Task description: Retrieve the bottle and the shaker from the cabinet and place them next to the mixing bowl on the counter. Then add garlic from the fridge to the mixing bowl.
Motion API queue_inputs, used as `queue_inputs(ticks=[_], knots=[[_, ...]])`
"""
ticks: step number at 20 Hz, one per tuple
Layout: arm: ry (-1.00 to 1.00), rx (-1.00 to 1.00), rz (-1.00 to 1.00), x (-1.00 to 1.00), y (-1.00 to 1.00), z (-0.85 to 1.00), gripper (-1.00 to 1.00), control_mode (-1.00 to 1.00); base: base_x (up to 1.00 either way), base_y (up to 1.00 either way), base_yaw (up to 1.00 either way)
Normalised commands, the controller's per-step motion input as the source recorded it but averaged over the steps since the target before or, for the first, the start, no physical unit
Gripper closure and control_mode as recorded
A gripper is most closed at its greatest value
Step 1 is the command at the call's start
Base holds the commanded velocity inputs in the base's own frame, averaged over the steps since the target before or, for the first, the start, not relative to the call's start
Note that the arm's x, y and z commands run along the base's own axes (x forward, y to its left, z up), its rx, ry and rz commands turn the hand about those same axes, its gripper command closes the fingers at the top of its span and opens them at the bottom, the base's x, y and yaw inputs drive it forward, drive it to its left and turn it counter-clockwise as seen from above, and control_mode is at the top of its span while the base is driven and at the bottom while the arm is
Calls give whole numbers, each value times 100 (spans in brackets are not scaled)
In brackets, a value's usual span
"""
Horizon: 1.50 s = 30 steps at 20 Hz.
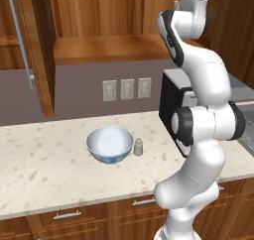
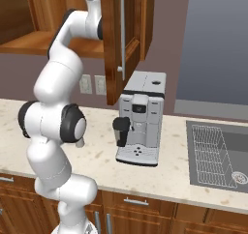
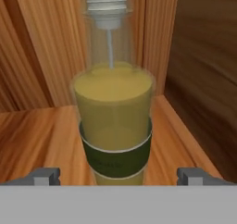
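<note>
Quick count going left to right on the counter (image 1: 44, 169): one mixing bowl (image 1: 110, 144), white inside with a blue patterned outside, then one shaker (image 1: 138, 147), a small pale cylinder with a rounded top standing just beside the bowl's right side, then one dark-and-silver coffee machine (image 2: 141, 118) further right, and one sink (image 2: 218, 155) past that. Three wall outlets (image 1: 127, 89) sit in a row on the backsplash behind the bowl. The cabinet (image 1: 106, 48) is open, door (image 2: 121, 39) swung out with its long silver bar handle. Inside it, one bottle (image 3: 113, 121) stands upright on the wooden shelf midway between the gripper's fingertips: clear body full of yellowish-green liquid, a dark green label band low down, a ribbed pale cap with a thin tube running down. The gripper (image 3: 118, 176) is spread wide, one fingertip on each side of the bottle's base, apart from the glass and not pinching anything.
</note>
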Motion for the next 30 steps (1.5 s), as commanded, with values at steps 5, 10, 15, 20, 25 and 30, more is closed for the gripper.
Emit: queue_inputs(ticks=[5,10,15,20,25,30], knots=[[0,0,0,10,0,1,-100,-100,0,0,0],[0,0,0,23,0,0,-100,-100,0,0,0],[0,0,0,17,0,0,-100,-100,0,0,0],[0,0,0,1,0,0,-100,-100,0,0,0],[0,0,0,0,0,0,100,-100,0,0,0],[0,0,0,0,0,0,100,-100,0,0,0]])
